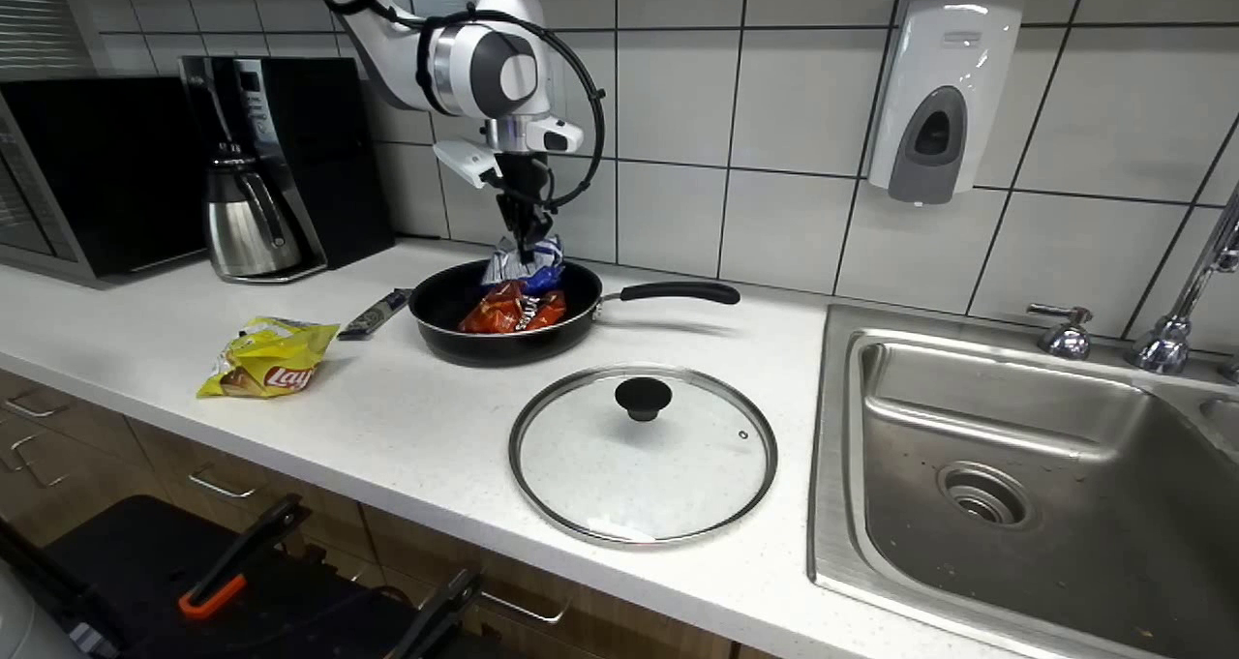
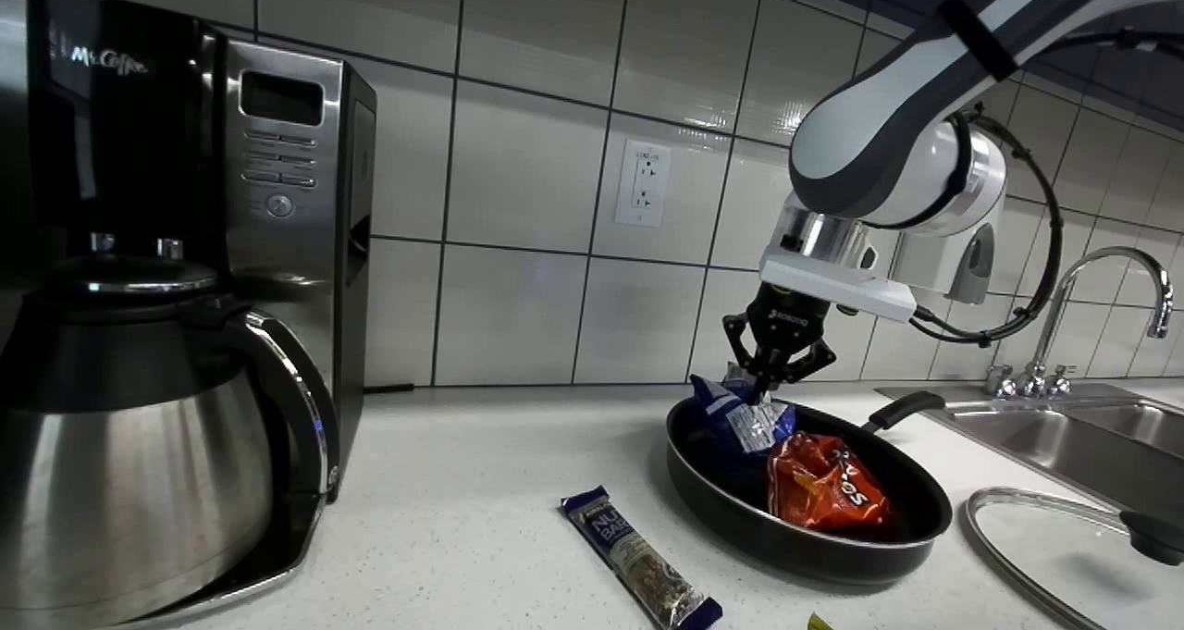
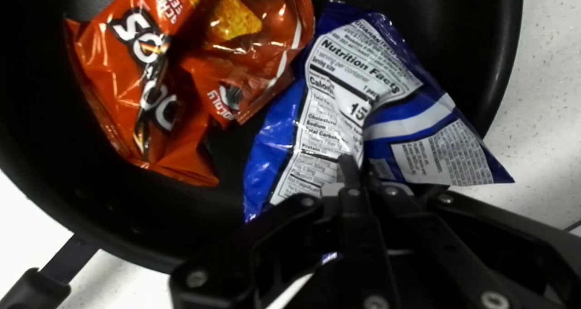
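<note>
"In the black pan (image 2: 805, 559), a blue snack bag (image 2: 731, 417) sits beside a red bag (image 2: 823, 482), the gripper (image 3: 361, 175) clenched on a fold of its film"

"How will it handle?"

"Likely light, soft and slippery, with crushable contents; loose film looks the safest hold"

"And the views?"

"The wrist view makes its nutrition panel (image 3: 338, 114) legible; an exterior view adds, farther off, a yellow Lay's bag (image 1: 271, 354) on the counter (image 1: 416, 417)"
</note>
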Available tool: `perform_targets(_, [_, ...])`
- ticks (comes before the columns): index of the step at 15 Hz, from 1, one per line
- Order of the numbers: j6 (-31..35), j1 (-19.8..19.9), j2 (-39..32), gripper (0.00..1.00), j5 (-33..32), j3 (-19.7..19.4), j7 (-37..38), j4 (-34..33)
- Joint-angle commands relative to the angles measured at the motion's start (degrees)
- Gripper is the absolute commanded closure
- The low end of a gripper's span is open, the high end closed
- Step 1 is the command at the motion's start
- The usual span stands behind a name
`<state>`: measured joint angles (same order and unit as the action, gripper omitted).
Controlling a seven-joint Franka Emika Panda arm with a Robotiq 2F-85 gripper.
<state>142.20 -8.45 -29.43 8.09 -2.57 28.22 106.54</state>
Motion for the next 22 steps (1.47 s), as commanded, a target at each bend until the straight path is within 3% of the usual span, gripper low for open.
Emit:
perform_targets(1, [0.1, -1.6, -0.3, 1.0, -2.5, -2.2, 4.5, 0.1])
perform_targets(18, [-0.8, -2.0, -1.7, 0.98, -3.4, -4.0, 10.8, 1.3])
perform_targets(19, [-0.8, -2.0, -1.5, 0.73, -3.4, -4.0, 10.9, 1.4])
perform_targets(20, [-0.7, -2.1, -1.2, 0.73, -3.5, -4.0, 11.0, 1.6])
perform_targets(22, [-0.5, -2.2, -0.8, 0.62, -3.6, -4.0, 11.0, 1.9])
